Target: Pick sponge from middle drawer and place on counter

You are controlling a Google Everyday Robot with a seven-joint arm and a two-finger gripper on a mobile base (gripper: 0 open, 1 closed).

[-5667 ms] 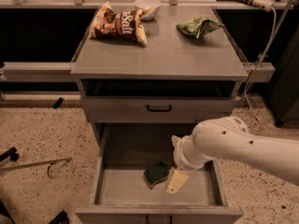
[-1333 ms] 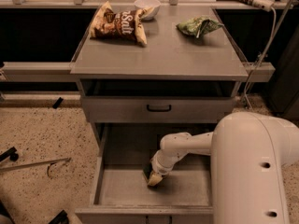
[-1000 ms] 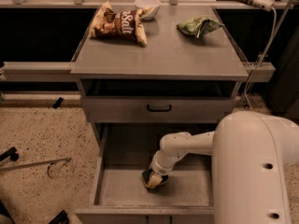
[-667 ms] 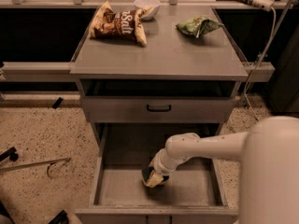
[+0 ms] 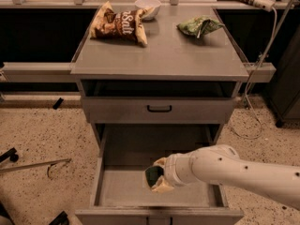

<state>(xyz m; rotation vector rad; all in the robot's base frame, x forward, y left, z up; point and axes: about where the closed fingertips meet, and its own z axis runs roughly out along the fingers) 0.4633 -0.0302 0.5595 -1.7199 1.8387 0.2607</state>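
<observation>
Dark green sponge (image 5: 152, 174) is inside the middle drawer (image 5: 121, 191), near the centre of its floor and, I judge, just above it. The claw (image 5: 156, 176) is clamped on it, with tan fingers (image 5: 163, 187) pressing from two sides.

The first risk is the grip. Foam is soft, and if the pinch sits near one edge, the sponge can twist and fall back into this drawer.

The second risk is the way up. Directly above the drawer's back half is the shut upper drawer front (image 5: 159, 109), so a drift backward could strike it; the arm should rise straight up out of the open drawer.

Higher above the drawer is the bench (image 5: 164, 55), where a chip bag (image 5: 119, 23) and a green snack bag (image 5: 199, 26) could be pushed.
</observation>
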